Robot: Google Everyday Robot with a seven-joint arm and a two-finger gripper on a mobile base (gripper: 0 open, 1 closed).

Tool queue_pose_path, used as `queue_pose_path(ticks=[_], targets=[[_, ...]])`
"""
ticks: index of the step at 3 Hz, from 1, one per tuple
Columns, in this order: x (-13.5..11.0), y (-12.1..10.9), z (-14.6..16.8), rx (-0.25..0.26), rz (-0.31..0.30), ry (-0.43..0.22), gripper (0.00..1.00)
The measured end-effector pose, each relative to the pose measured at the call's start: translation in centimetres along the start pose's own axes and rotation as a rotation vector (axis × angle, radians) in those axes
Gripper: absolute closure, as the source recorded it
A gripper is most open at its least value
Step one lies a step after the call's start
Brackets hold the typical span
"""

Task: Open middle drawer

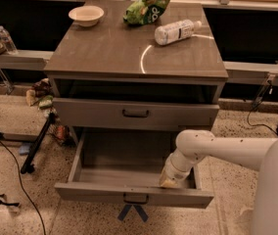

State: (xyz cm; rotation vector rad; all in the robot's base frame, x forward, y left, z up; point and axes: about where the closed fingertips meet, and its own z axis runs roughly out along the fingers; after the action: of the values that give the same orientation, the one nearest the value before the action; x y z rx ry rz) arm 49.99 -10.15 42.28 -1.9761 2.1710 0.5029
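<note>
Tool (170,179) at the end of your white arm (212,148) is sitting low inside the middle drawer (95,192), in its front right corner, close behind the front panel. It is shut, but you cannot tell whether it is clamped on anything. The drawer is standing pulled well out of the cabinet, with its small dark handle (136,198) showing below and to the left of the tool. Above the tool, the taller-fronted drawer (90,114) is sitting pushed in. Higher still, on the bench (104,53), a pale bowl (85,15), a green snack bag (146,10) and a plastic bottle (177,32) lying on its side are resting well apart from the tool. A blue tape cross (133,212) is lying on the floor below the handle.
</note>
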Motion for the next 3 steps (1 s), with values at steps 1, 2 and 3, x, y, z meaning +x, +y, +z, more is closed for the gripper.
queue_pose_path(ticks=[1, 2, 3], targets=[[-1.5, 1.8, -0.1, -0.05, 0.012, -0.033, 1.0], [-2.4, 1.4, -0.6, -0.016, 0.009, -0.053, 1.0], [-2.4, 0.6, -4.1, 0.101, 0.02, -0.065, 1.0]])
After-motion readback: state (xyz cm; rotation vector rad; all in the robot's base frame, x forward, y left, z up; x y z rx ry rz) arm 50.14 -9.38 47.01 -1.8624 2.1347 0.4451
